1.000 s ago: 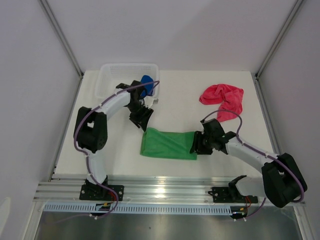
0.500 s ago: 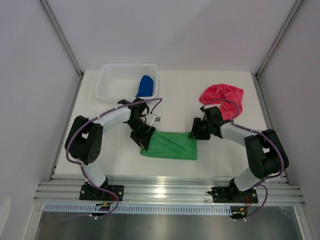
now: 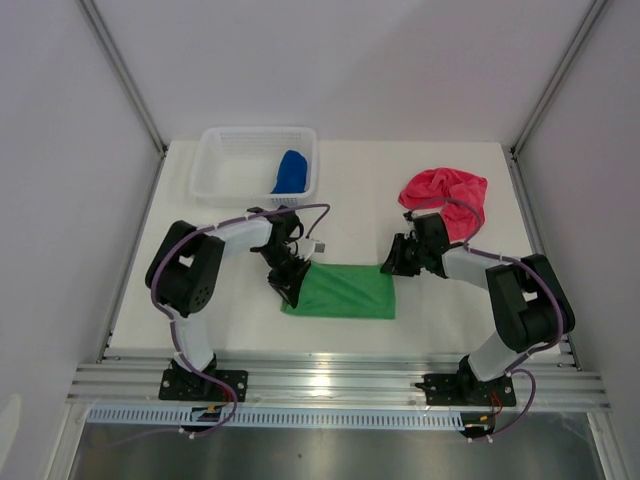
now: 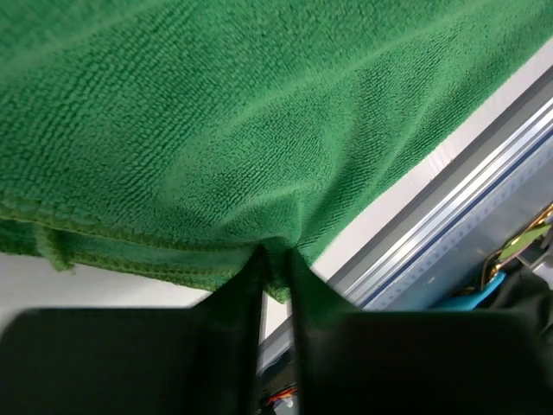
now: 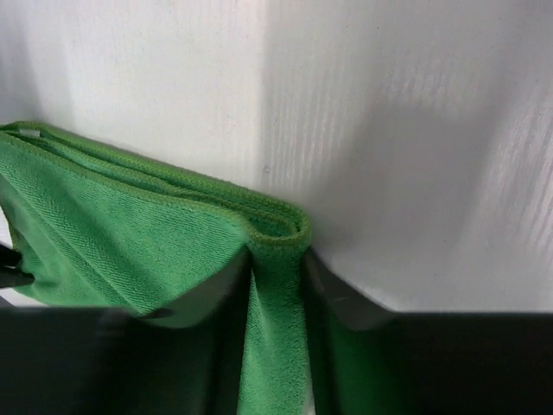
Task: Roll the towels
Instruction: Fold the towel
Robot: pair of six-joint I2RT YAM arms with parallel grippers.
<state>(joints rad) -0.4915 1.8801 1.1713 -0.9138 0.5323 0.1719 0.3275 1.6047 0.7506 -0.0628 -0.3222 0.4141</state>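
Note:
The green towel [image 3: 343, 291] lies folded in a flat strip on the table in front of the arms. My left gripper [image 3: 291, 283] is shut on its left end; in the left wrist view the green towel [image 4: 259, 130] bunches between the fingers of my left gripper [image 4: 277, 256]. My right gripper [image 3: 392, 262] is shut on the far right corner, where the folded edge of the green towel [image 5: 130, 233] is pinched in my right gripper [image 5: 276, 255]. The pink-red towel [image 3: 447, 195] lies crumpled at the back right. The blue towel [image 3: 291, 172] sits in the basket.
A white mesh basket [image 3: 228, 160] stands at the back left of the white table [image 3: 350, 190]. An aluminium rail [image 3: 330, 378] runs along the near edge, and white walls close in both sides.
Both arms swung in to the green towel's ends. The two grippers, open a moment ago, have closed on the cloth, and the towel lies much as before, a strip of about the same size.

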